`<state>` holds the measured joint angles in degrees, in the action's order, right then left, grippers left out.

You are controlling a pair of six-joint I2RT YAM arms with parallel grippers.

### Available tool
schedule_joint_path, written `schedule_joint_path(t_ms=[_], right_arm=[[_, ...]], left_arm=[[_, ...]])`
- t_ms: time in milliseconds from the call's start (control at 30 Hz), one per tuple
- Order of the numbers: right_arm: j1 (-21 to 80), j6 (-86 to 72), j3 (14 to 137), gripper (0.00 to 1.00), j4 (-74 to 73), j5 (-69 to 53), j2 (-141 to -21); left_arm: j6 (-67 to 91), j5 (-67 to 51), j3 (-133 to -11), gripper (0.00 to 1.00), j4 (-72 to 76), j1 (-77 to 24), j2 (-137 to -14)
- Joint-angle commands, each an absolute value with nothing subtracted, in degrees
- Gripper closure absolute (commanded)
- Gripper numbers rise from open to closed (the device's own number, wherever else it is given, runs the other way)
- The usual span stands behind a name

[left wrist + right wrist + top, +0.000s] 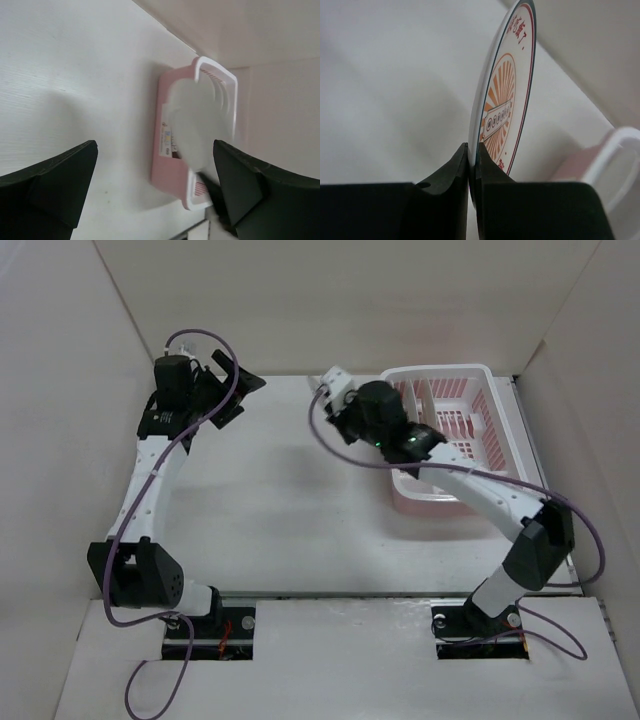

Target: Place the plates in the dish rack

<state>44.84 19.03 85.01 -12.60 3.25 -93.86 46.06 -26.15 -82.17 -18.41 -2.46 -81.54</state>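
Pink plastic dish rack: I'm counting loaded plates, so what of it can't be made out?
Top external: the right arm covers much of the pink plastic dish rack.
Left wrist: a pale blur hides its inside.
Right wrist: frame edge leaves only a rim corner, past the round orange-sunburst plate.

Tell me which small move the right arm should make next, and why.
Probably carry the plate rightward over the rack. The right end effector pinches it upright by its rim, but it hangs beside the rack, not above it.
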Motion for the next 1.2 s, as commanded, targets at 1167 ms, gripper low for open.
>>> schedule_joint_path(t_ms=[1167], right_arm=[[-6.8,2.6,75.2,1.00,-4.5,-26.9,-90.3]], left_arm=[[36.5,-22.0,-69.8,0.00,-12.9,-2.2,-81.8]])
